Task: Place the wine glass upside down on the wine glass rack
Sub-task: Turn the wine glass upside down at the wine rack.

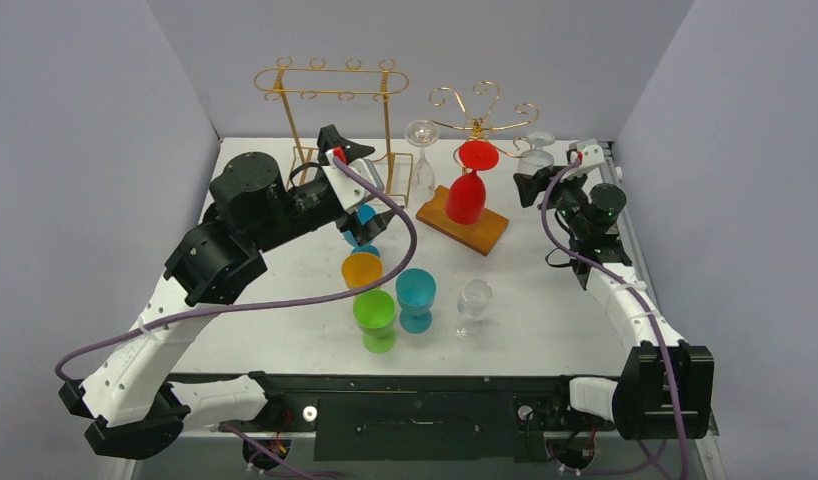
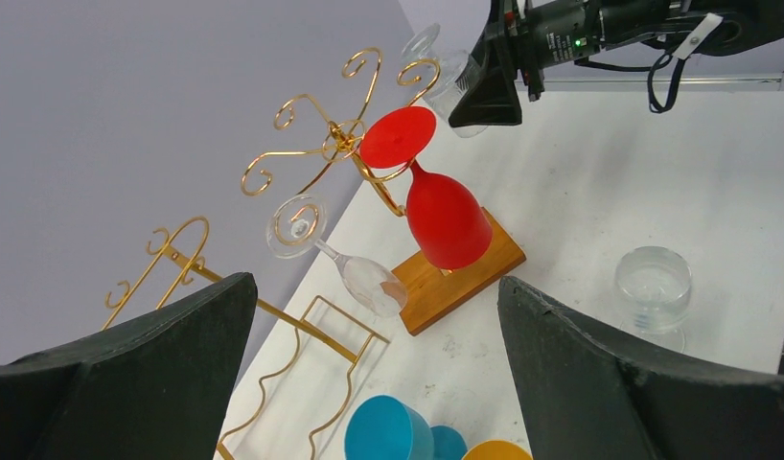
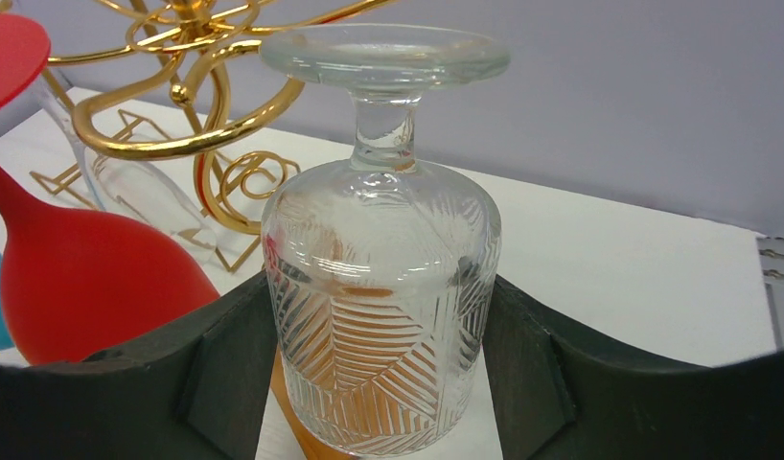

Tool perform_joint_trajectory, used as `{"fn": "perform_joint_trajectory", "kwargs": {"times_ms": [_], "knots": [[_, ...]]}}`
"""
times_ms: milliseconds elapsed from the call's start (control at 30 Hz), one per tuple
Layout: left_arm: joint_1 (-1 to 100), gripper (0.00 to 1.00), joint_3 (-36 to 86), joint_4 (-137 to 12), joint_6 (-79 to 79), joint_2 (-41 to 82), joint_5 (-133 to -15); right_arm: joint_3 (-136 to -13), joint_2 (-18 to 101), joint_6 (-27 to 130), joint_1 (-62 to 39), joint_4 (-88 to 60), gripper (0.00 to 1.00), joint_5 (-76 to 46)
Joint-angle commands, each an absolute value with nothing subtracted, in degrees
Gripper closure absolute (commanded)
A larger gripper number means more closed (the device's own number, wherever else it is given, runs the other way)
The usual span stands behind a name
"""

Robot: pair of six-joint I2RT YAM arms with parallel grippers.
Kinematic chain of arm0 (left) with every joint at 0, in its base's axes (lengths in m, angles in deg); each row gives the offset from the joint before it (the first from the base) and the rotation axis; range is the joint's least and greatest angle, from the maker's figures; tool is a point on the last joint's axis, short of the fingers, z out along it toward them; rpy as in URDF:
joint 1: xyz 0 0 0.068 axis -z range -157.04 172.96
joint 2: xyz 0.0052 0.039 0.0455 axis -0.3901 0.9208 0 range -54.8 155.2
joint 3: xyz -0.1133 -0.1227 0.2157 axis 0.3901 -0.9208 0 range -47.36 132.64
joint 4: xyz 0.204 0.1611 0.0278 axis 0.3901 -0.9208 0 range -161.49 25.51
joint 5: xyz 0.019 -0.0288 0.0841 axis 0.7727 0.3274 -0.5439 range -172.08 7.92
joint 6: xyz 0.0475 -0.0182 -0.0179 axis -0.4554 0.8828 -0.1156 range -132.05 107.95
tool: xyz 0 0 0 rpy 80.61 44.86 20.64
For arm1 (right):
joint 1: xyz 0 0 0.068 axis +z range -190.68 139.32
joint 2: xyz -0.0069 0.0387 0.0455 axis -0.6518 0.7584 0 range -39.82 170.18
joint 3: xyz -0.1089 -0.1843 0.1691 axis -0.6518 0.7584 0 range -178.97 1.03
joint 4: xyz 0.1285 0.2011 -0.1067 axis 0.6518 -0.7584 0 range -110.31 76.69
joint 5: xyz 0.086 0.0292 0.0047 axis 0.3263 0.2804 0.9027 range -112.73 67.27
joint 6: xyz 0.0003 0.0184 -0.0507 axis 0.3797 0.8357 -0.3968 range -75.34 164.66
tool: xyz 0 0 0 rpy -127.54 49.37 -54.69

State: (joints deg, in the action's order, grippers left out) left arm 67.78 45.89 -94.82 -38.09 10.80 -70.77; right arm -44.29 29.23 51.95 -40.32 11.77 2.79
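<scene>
My right gripper is shut on a clear patterned wine glass, held upside down with its foot up, right beside a curled arm of the gold spiral rack. In the top view this glass sits at the rack's right side, with the right gripper just below it. A red glass and a clear stemmed glass hang upside down on the rack. My left gripper is open and empty above a blue glass.
The rack stands on a wooden base. A second, rectangular gold rack stands at the back left. Orange, green, teal and clear glasses stand upright mid-table.
</scene>
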Motion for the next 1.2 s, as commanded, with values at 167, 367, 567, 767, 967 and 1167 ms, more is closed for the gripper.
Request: {"fn": "perform_joint_trajectory", "kwargs": {"times_ms": [167, 367, 567, 767, 967, 1167], "knots": [[67.1, 0.05, 47.9, -97.3, -36.9, 10.7, -68.1, -49.9, 31.7, 51.8, -42.0, 22.2, 0.88, 12.0], [67.0, 0.05, 47.5, -97.9, -37.3, 10.7, -67.8, -50.8, 32.7, 51.8, -41.9, 22.6, 0.88, 12.1], [66.9, 0.05, 48.0, -97.6, -37.4, 10.9, -67.9, -52.9, 34.7, 51.9, -41.2, 22.7, 0.89, 13.6], [66.8, 0.05, 47.7, -97.0, -37.6, 10.9, -68.1, -55.4, 36.4, 50.0, -41.0, 20.1, 0.89, 15.2], [66.6, 0.05, 47.3, -96.4, -37.6, 10.8, -68.1, -58.2, 36.4, 41.0, -37.4, 10.4, 0.89, 15.3], [66.6, 0.05, 47.0, -95.8, -37.3, 10.8, -68.2, -56.7, 35.7, 40.4, -37.3, 10.5, 0.89, 15.6]]}}
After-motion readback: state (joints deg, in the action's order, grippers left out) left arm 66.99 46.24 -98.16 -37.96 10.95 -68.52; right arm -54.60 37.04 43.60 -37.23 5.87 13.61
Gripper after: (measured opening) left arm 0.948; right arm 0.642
